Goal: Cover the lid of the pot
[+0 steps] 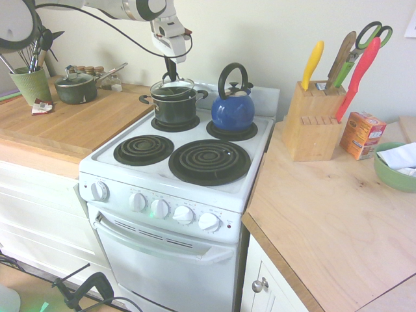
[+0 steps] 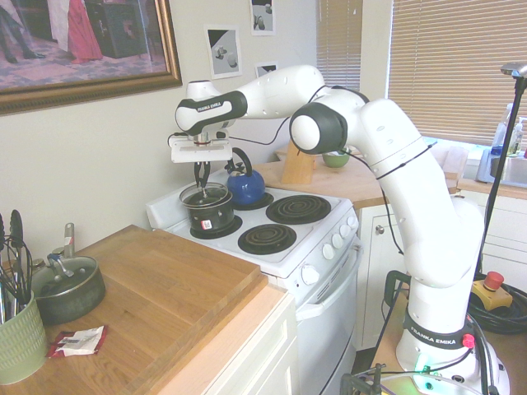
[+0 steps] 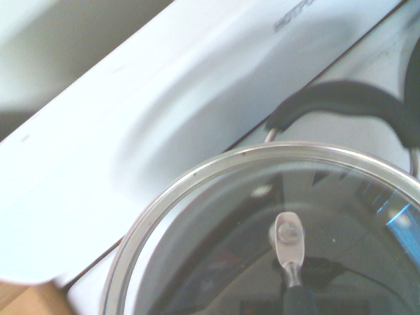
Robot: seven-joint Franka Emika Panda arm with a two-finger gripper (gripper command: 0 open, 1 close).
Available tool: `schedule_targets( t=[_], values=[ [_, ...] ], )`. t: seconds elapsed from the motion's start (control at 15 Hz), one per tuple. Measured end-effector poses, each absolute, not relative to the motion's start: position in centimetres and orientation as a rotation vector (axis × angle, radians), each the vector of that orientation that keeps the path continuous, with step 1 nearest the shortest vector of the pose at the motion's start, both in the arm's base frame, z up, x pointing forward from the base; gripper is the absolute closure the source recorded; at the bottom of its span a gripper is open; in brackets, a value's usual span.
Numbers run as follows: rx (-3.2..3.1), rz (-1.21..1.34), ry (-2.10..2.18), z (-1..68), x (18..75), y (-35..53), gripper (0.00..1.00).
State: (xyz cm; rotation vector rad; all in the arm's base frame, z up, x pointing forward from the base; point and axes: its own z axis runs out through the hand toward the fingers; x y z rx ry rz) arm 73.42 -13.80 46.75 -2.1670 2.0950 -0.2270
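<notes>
Tool: tool (image 1: 171, 73) points almost straight down from the white arm, its fingers closed on the knob of the lid, so the glass hangs level beneath it.
Lid: lid (image 1: 172, 87) is a clear glass disc with a silver rim; it sits directly under the tool, at the top of the pot. In the exterior views its rim looks level with the pot's mouth, but whether it is seated or just above cannot be told.
Reason for the hold: gripping the centre knob keeps the lid balanced and flat, which judging by the task suits lowering it squarely onto the rim.
Pot: pot (image 1: 174, 107) is black and straight-sided, standing upright on the back left burner of the stove (image 1: 195, 188), directly below the lid and tool.
Wrist view: lid rim (image 3: 197, 172) fills the lower part of the picture, with a dark pot handle (image 3: 341, 98) showing just beyond it, so the two look closely lined up.
Neighbours: blue kettle (image 1: 233, 109) stands on the burner just beside the pot, apart from it; a smaller dark-green pot (image 1: 76, 89) rests on the wooden table (image 1: 84, 123), well apart.
Judged stage: alignment looks nearly done; what remains is settling the lid and letting go.
</notes>
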Motion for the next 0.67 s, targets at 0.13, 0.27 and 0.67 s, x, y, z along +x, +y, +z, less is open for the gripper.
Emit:
schedule_targets(
  t=[0.13,0.27,0.67],
  values=[
    [-2.165,-0.229,2.102,46.3,74.0,-14.3,1.00],
    [-2.163,-0.226,2.103,46.4,74.3,-14.4,1.00],
    [-2.171,-0.216,2.101,46.0,74.7,-14.3,1.00]
  ],
)
